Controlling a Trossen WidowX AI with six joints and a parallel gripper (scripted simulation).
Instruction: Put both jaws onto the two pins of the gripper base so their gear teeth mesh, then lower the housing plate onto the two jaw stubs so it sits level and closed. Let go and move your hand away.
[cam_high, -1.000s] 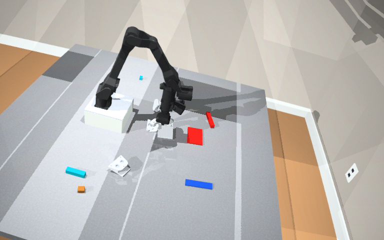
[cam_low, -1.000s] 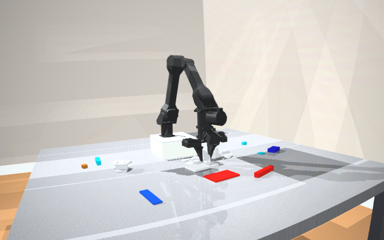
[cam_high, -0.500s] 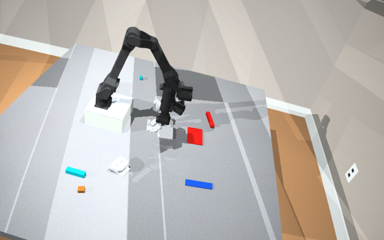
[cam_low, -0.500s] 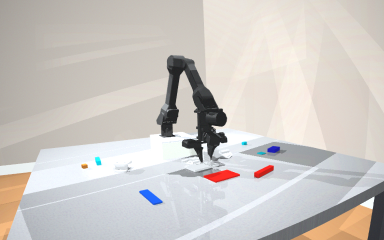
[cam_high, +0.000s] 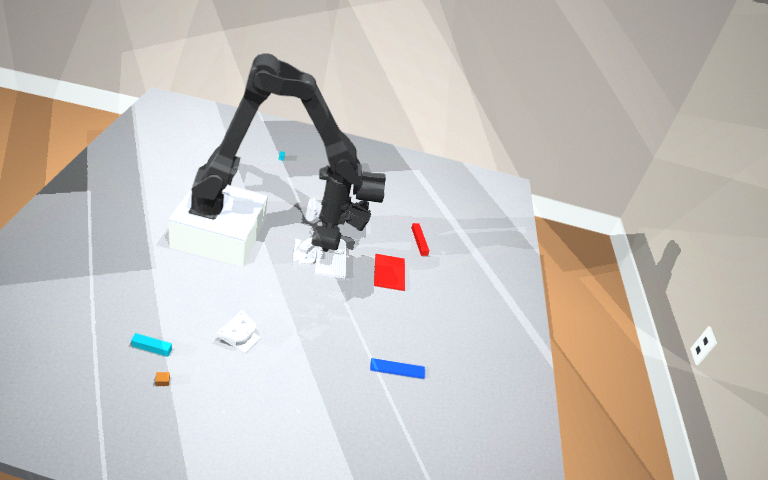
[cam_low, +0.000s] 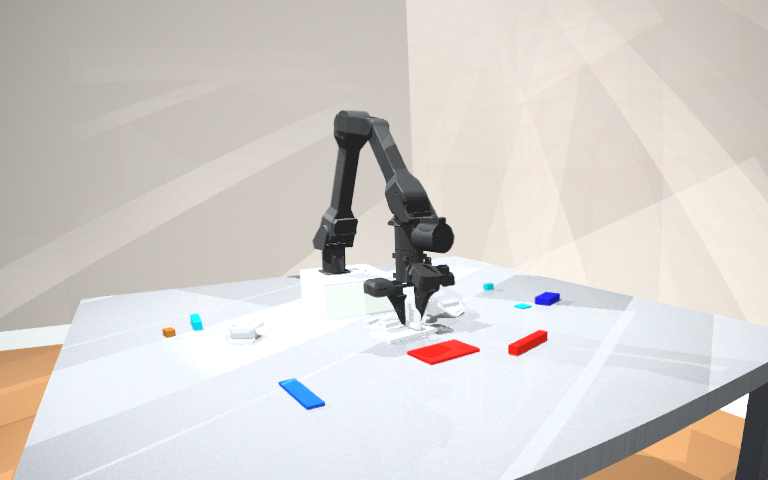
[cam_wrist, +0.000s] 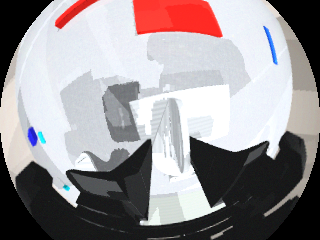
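My gripper (cam_low: 412, 320) (cam_wrist: 167, 140) points down and is shut on a thin white upright part, seemingly a jaw (cam_wrist: 172, 122), low over the gripper base. The white gripper base (cam_high: 331, 267) (cam_low: 404, 335) (cam_wrist: 212, 96) lies flat with a ribbed area. Another white part (cam_high: 304, 252) lies against its left side in the top view. A further white part (cam_high: 312, 208) (cam_low: 451, 306) (cam_wrist: 85, 161) lies behind the gripper. A white piece with holes (cam_high: 239, 330) (cam_low: 243, 331), perhaps the housing plate, lies apart at the front left. Pins and gear teeth cannot be made out.
A red plate (cam_high: 389, 272) (cam_low: 443, 351) (cam_wrist: 175, 19) and red bar (cam_high: 420, 239) (cam_low: 527, 343) lie near the gripper. A blue bar (cam_high: 397, 368) (cam_low: 301, 393), cyan bar (cam_high: 151, 344) and orange block (cam_high: 162, 378) lie farther off. The arm stands on a white box (cam_high: 206, 244).
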